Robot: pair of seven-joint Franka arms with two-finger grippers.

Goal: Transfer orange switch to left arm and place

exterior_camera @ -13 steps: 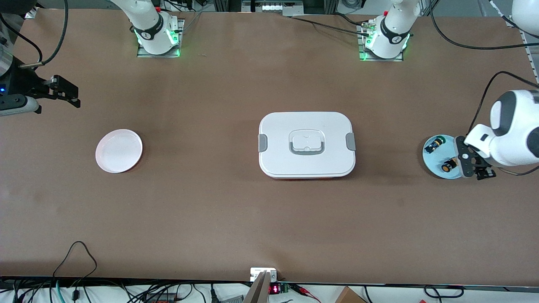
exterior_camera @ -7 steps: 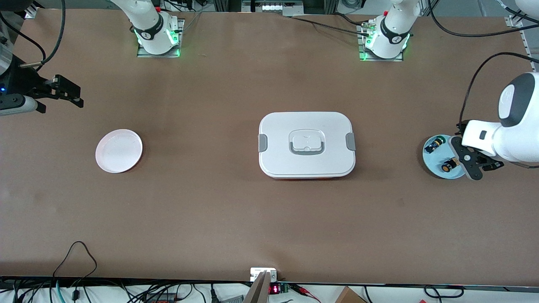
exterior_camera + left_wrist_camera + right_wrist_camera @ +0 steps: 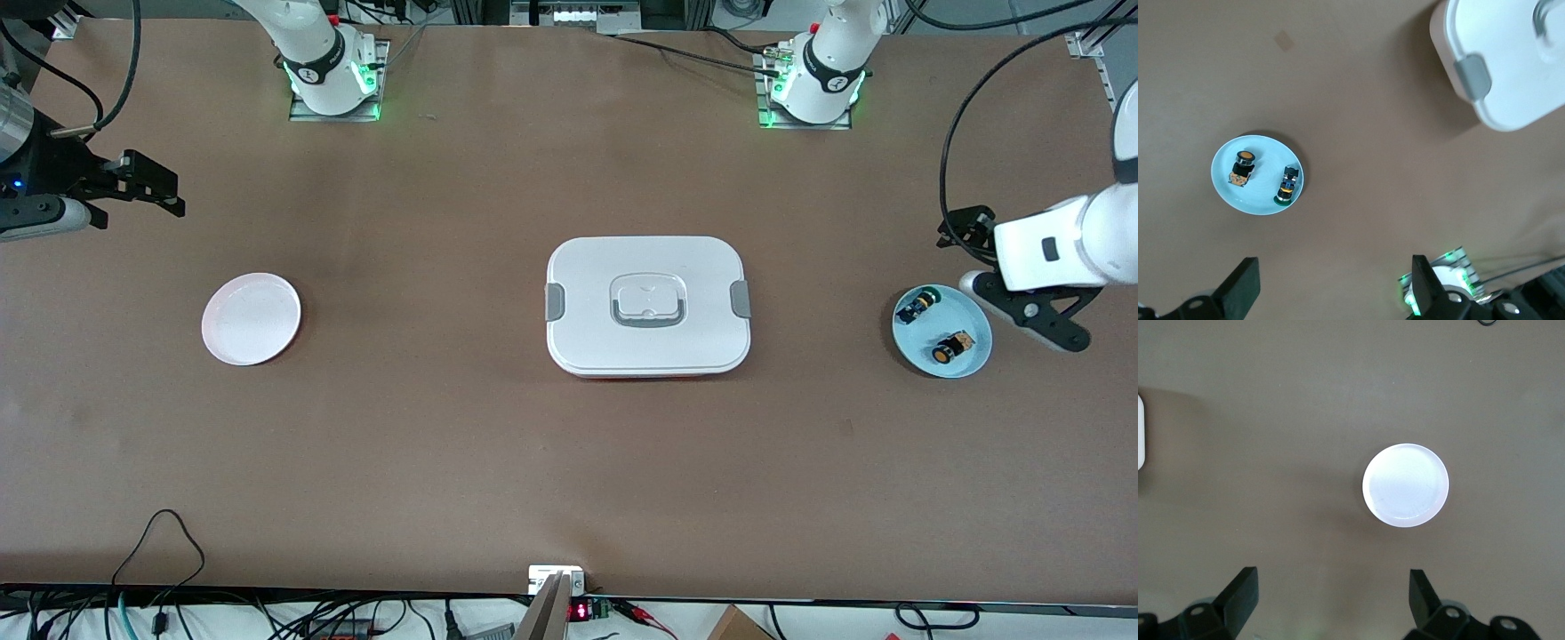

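The orange switch (image 3: 949, 348) (image 3: 1242, 168) lies on its side on a light blue plate (image 3: 967, 313) (image 3: 1262, 149) at the left arm's end of the table. On the same plate, a black switch with a blue-green cap (image 3: 918, 305) (image 3: 1287, 185) lies farther from the front camera. My left gripper (image 3: 1022, 309) (image 3: 1331, 283) hangs open and empty over the table just beside that plate. The white box (image 3: 647, 307) (image 3: 1511, 63) sits mid-table with its lid on. My right gripper (image 3: 153, 185) (image 3: 1331, 597) hovers open and empty over the right arm's end.
A white round plate (image 3: 252, 318) (image 3: 1405, 485) lies bare near the right arm's end, nearer to the front camera than the right gripper. Arm bases (image 3: 331, 71) (image 3: 816, 84) stand along the table's back edge. Cables run along the front edge.
The left arm has swung off the blue plate's edge up and toward the back of the table, uncovering the plate. The right gripper has drifted slightly. Both stay open.
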